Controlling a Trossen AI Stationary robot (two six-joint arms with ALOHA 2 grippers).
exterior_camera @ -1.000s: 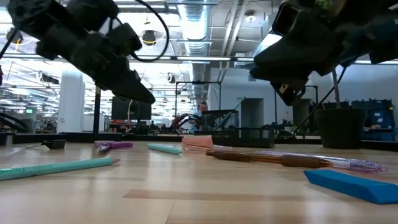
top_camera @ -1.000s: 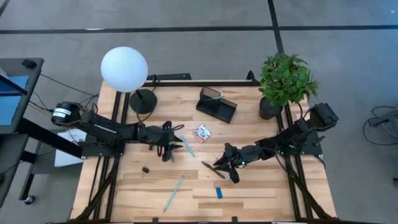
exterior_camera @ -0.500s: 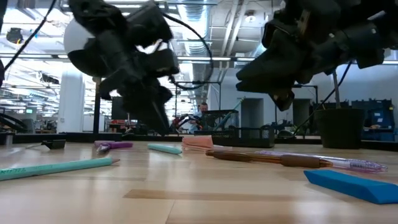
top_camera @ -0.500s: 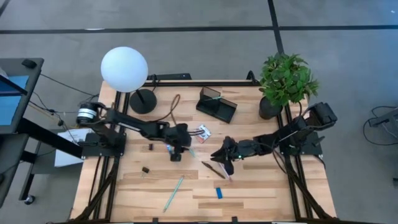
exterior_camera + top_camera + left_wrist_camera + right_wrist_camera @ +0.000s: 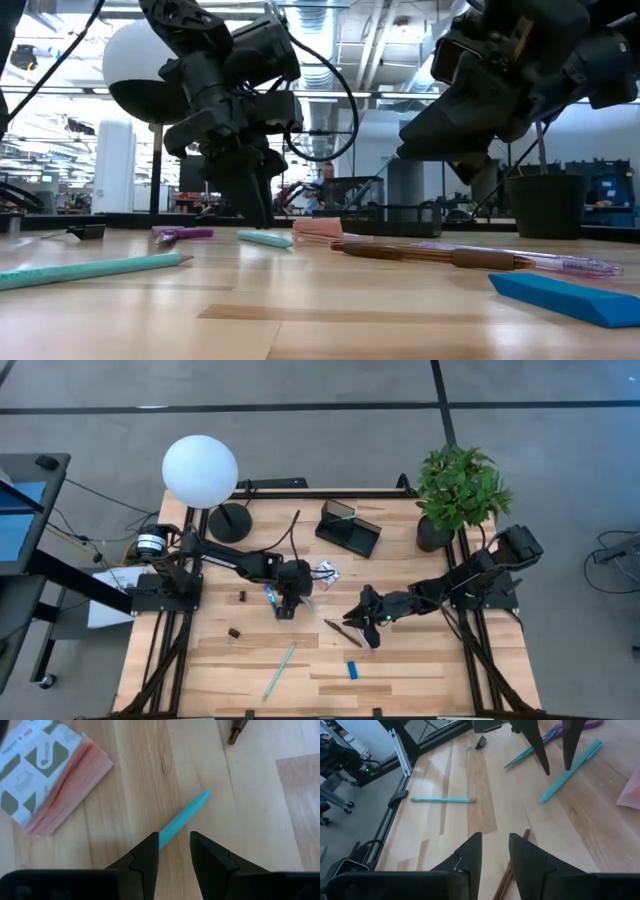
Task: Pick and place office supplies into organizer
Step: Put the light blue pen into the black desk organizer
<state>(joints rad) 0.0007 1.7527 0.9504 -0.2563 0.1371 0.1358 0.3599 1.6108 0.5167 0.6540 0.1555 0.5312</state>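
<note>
My left gripper point(image 5: 287, 608) points down at mid-table, open. Its fingers stand on either side of a short teal pen point(image 5: 184, 815) that lies flat on the wood, without touching it. The white patterned packet point(image 5: 45, 775) lies just beyond the pen, and the purple-handled scissors point(image 5: 270, 595) lie beside the gripper. My right gripper point(image 5: 362, 628) hangs open above the near end of a brown pen point(image 5: 512, 865) on the table. The black organizer point(image 5: 348, 528) stands at the far middle.
A long teal pen point(image 5: 280, 670) and a blue block point(image 5: 352, 670) lie near the front edge. Two small black pieces point(image 5: 233, 632) lie on the left. A globe lamp point(image 5: 200, 470) stands at the far left and a potted plant point(image 5: 458, 490) at the far right.
My left gripper has come down lower over the short teal pen. It has tipped from a shallow slant to point steeply down at the table. The things on the table have stayed where they were.
</note>
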